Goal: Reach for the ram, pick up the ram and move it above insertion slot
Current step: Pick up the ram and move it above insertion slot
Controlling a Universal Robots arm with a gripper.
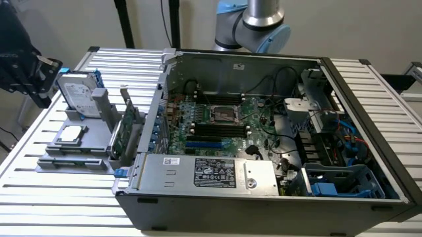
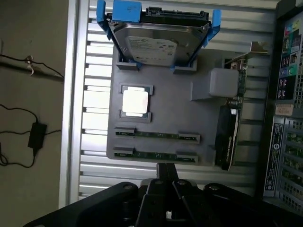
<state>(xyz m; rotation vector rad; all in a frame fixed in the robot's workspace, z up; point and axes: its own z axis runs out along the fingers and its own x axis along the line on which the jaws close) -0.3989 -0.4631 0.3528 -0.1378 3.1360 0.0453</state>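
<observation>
Two ram sticks lie on edge in the grey holder (image 2: 161, 101), one stick (image 2: 156, 135) just beyond the other (image 2: 154, 154). Each is a thin green strip held by end clips. My gripper (image 2: 165, 166) hovers above the holder's near edge, closest to the second stick, with its fingers together and nothing between them. In the exterior view the gripper (image 1: 33, 74) is the dark shape at the left edge, above the table beside the holder (image 1: 76, 148). The black memory slots (image 1: 218, 130) sit on the motherboard inside the open computer case (image 1: 264, 197).
The holder also carries a hard drive in a blue frame (image 2: 158, 40), a square silver processor (image 2: 136, 100) and an upright green expansion card with a metal bracket (image 2: 229, 127). The case's tall side wall (image 1: 155, 123) stands between holder and motherboard. Cables (image 2: 28, 137) lie on the floor.
</observation>
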